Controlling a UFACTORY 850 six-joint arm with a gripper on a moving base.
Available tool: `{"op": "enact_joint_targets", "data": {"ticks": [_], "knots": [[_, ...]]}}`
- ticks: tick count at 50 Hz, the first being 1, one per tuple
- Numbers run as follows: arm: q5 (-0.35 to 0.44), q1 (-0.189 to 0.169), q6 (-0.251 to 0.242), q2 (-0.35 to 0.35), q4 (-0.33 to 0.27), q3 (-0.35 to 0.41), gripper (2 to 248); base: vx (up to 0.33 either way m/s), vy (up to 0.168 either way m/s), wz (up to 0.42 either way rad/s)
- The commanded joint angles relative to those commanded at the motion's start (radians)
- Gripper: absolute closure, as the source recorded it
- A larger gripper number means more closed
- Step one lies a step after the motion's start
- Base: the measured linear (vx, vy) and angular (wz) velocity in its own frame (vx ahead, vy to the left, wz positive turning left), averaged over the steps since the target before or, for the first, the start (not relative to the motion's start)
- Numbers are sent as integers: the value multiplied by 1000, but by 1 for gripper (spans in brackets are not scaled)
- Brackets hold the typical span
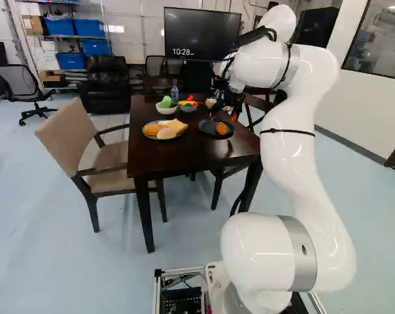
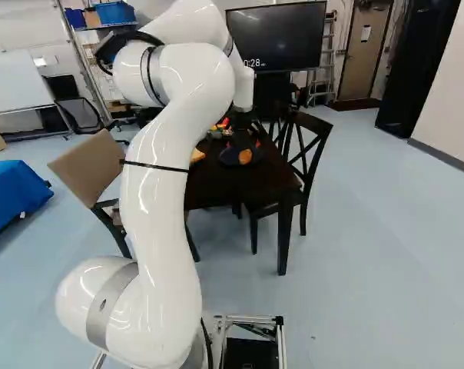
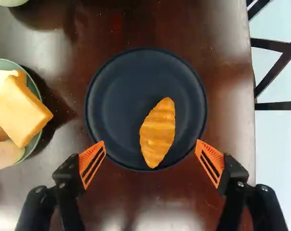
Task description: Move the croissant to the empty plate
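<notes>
With the croissant (image 3: 157, 134) on the dark plate (image 3: 119, 86) and nothing else on that plate, the move looks as good as done; the step in hand is probably the robot's retreat, and it wants care more than speed; the claw (image 3: 150, 145) is released, its two orange pads standing wide apart with nothing gripped; the arm (image 1: 289, 140) would do best to rise straight up from the table (image 1: 174, 154) first, fingers held spread, and only then swing back; a sideways start could let a fingertip catch the dark plate's rim or nudge the pastry, and a low sweep the other way might brush the green-edged plate (image 3: 34, 89) with its yellow slice (image 3: 21, 111), or the chair (image 2: 313, 142) by the table's edge; closing early would serve no purpose and might pinch the croissant's near end; as for where it lies, the croissant is ahead of the claw and seemingly below it, roughly on the midline between the two fingers; its near end points back into the gap, its far end reaches out toward the plate's middle, leaning a little to the chair side; there is visible room on both flanks, and neither pad touches it; how high the fingertips stand over the plate is hard to tell, so a first small lift should be a gentle one.
</notes>
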Motion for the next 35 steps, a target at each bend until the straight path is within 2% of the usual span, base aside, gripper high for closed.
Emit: {"op": "enact_joint_targets", "data": {"ticks": [35], "knots": [[-74,0,0,79,0,12,3,0,0,0]]}}
